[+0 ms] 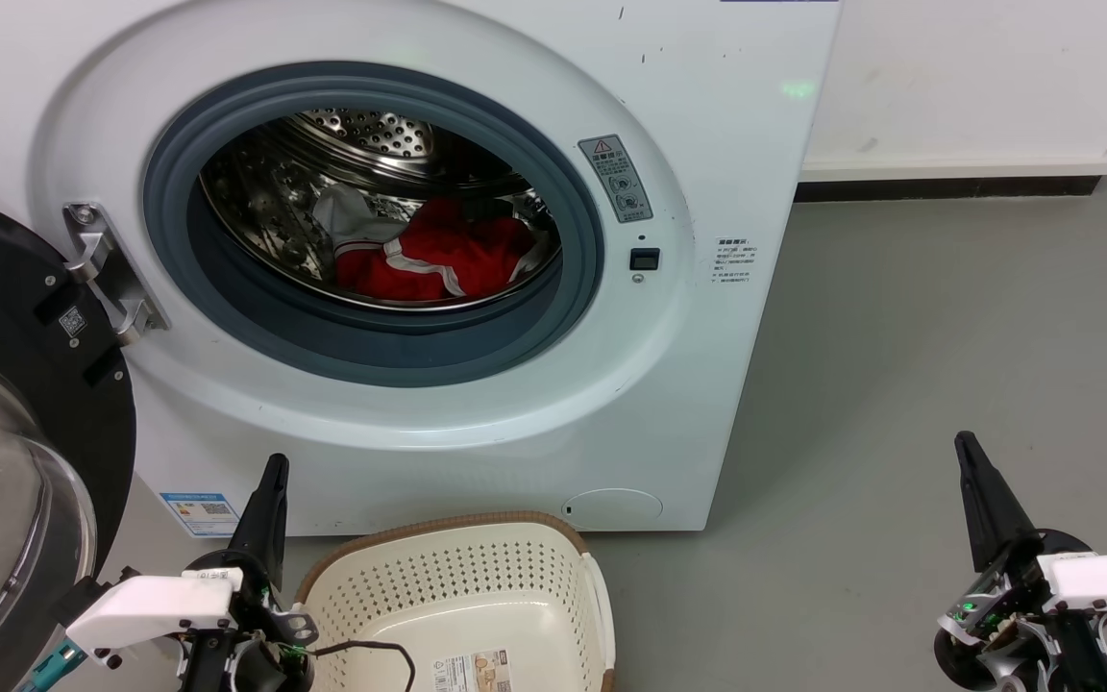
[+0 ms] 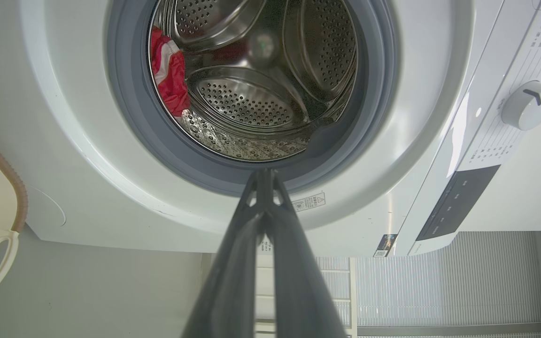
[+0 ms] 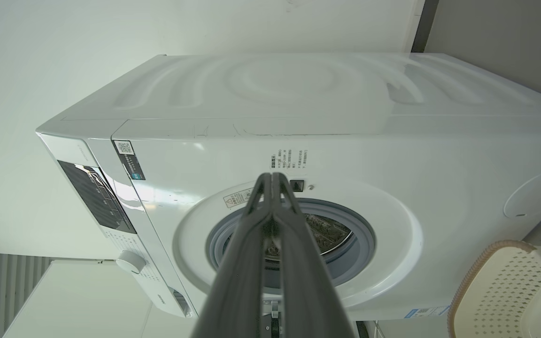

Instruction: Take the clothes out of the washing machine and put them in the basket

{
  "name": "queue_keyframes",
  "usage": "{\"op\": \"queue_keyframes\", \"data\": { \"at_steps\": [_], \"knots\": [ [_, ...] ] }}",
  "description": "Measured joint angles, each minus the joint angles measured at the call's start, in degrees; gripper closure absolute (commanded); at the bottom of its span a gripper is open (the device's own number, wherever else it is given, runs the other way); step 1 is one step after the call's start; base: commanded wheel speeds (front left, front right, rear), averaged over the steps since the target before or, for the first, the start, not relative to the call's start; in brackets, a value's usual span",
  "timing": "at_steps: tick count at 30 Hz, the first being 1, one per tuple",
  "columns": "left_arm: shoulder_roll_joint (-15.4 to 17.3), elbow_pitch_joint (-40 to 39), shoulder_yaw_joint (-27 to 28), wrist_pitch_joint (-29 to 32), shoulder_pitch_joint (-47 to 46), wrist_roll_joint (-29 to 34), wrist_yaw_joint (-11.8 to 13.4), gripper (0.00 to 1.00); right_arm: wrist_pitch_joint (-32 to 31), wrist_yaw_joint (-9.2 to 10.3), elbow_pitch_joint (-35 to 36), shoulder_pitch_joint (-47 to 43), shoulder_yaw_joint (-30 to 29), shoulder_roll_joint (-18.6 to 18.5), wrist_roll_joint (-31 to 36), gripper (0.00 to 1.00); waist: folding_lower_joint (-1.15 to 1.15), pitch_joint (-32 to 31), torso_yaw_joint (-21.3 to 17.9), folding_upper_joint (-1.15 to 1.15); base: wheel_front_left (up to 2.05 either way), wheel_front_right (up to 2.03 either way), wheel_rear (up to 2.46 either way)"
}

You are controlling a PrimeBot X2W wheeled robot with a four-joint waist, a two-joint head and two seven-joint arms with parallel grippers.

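Observation:
The white washing machine (image 1: 477, 452) stands with its door swung open at the left. Red clothes (image 1: 438, 259) with white trim lie low in the steel drum; a part of these clothes (image 2: 167, 77) shows at the drum's left in the left wrist view. The cream basket (image 1: 563, 553) with a brown rim sits on the floor in front of the machine, with nothing but a paper label inside. My left gripper (image 1: 270, 471) is shut just left of the basket, well below the porthole. My right gripper (image 1: 965, 447) is shut over the floor, far right of the machine.
The open black-framed glass door (image 1: 25, 452) fills the left side, close to my left arm. Grey floor (image 1: 899, 384) lies open to the right of the machine. A white wall with a dark skirting (image 1: 947, 187) runs behind.

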State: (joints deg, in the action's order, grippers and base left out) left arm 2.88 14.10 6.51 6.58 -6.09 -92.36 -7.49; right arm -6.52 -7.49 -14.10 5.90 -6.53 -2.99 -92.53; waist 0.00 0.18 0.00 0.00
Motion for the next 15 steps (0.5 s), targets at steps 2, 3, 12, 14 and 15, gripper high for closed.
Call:
{"op": "queue_keyframes", "data": {
  "at_steps": [2, 3, 12, 14, 15],
  "knots": [
    [0.0, 0.0, 0.0, 0.0, 0.0, 0.0, 0.0, 1.0, 0.0, 0.0, 0.0, 0.0, 0.0, 0.0, 0.0, 1.0, 0.0, 0.0, 0.0, 0.0, 0.0, 0.0, 0.0],
    [0.0, 0.0, 0.0, 0.0, 0.0, 0.0, 0.0, 1.0, 0.0, 0.0, 0.0, 0.0, 0.0, 0.0, 0.0, 1.0, 0.0, 0.0, 0.0, 0.0, 0.0, 0.0, 0.0],
    [0.0, 0.0, 0.0, 0.0, 0.0, 0.0, 0.0, 1.0, 0.0, 0.0, 0.0, 0.0, 0.0, 0.0, 0.0, 1.0, 0.0, 0.0, 0.0, 0.0, 0.0, 0.0, 0.0],
    [0.0, 0.0, 0.0, 0.0, 0.0, 0.0, 0.0, 1.0, 0.0, 0.0, 0.0, 0.0, 0.0, 0.0, 0.0, 1.0, 0.0, 0.0, 0.0, 0.0, 0.0, 0.0, 0.0],
    [0.0, 0.0, 0.0, 0.0, 0.0, 0.0, 0.0, 1.0, 0.0, 0.0, 0.0, 0.0, 0.0, 0.0, 0.0, 1.0, 0.0, 0.0, 0.0, 0.0, 0.0, 0.0, 0.0]
  ]
}}
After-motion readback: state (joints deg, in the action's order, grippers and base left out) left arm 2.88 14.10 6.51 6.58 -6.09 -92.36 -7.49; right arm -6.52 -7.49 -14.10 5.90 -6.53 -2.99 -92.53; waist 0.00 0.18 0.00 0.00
